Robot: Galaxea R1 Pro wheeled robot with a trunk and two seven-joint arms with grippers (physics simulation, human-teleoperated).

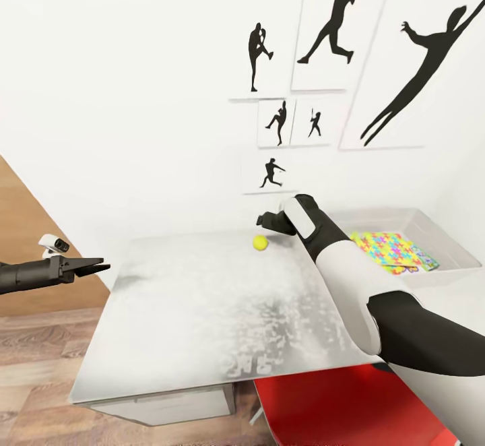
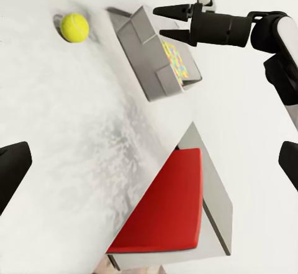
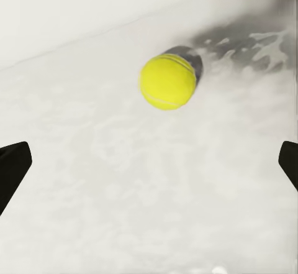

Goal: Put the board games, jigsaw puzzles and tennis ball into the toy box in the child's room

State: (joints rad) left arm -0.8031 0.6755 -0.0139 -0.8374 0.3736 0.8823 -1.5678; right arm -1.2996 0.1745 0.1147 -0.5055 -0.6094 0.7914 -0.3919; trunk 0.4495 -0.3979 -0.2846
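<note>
R tool (image 1: 264,219) open, above tennis ball (image 3: 167,82) | L tool (image 1: 94,267) open | head: jigsaw puzzles (image 1: 394,249) in toy box (image 1: 441,230)

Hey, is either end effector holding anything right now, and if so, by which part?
Nothing is held. The right end effector is open above the table, short of the tennis ball; the left end effector is empty off the table's edge.

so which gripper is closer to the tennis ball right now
The right gripper: it hangs open just by the tennis ball near the toy box. The left gripper is off the table's left edge.
</note>
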